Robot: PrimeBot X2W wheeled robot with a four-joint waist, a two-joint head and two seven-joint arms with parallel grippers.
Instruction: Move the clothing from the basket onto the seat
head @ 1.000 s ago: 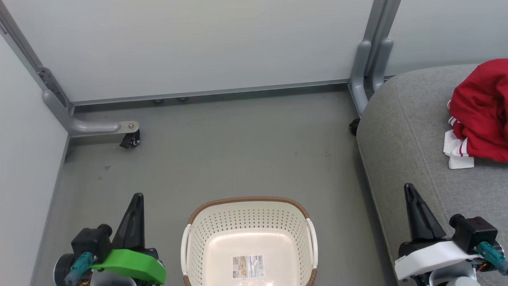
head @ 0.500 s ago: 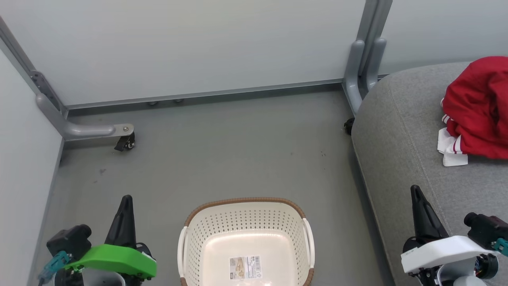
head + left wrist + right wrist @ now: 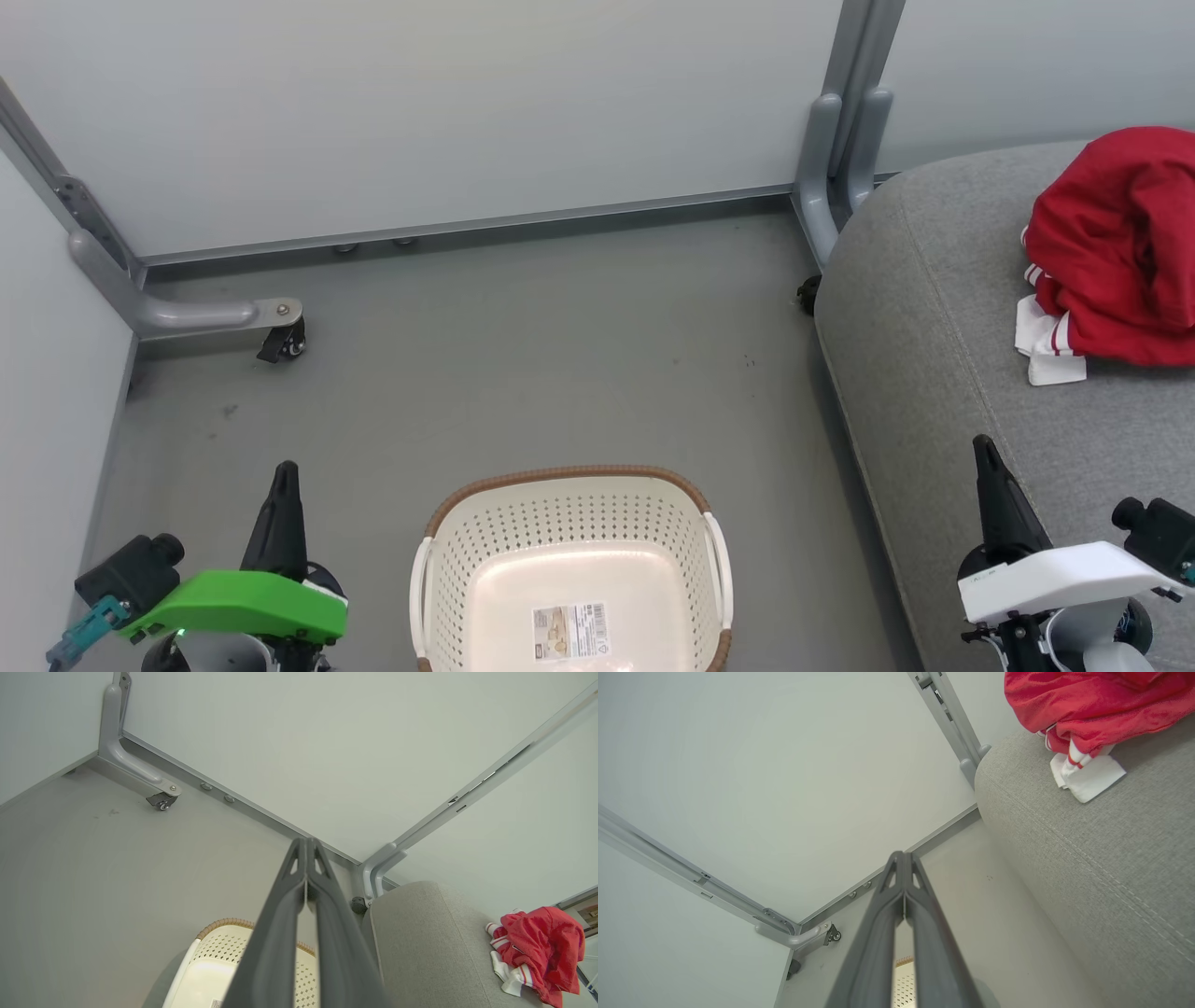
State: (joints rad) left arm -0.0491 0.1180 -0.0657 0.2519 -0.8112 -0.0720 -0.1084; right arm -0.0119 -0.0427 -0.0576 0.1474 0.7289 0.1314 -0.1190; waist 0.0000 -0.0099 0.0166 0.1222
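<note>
The clothing (image 3: 1116, 247) is located on the seat (image 3: 934, 373), at the right edge of the head view. It is seen as one bunched red heap. White trim with red stripes protrudes from its lower left side and lies flat on the grey fabric. The number of garments in the heap cannot be told. The heap is cut off by the right edge of the head view.

The seat is placed on the right of the floor (image 3: 523, 355), and a stitched seam is run along its rounded edge. The basket (image 3: 560, 472) is stood on the floor, left of the seat and well apart from the clothing. Its bottom is shown bare, with a label (image 3: 569, 627) stuck to it.

The left gripper (image 3: 283, 476) is held to the left of the basket, above the floor. Its fingers are pressed together, and nothing is held between them. The right gripper (image 3: 982, 450) is held at the near front of the seat, well apart from the clothing. Its fingers are likewise pressed together on nothing. A green cover is fitted at the left wrist and a white cover at the right wrist.

The area is enclosed by pale wall panels (image 3: 467, 112). The panels are joined by a grey post (image 3: 836, 140) beside the far corner of the seat. A caster (image 3: 280, 343) is mounted on a grey foot at the far left.
</note>
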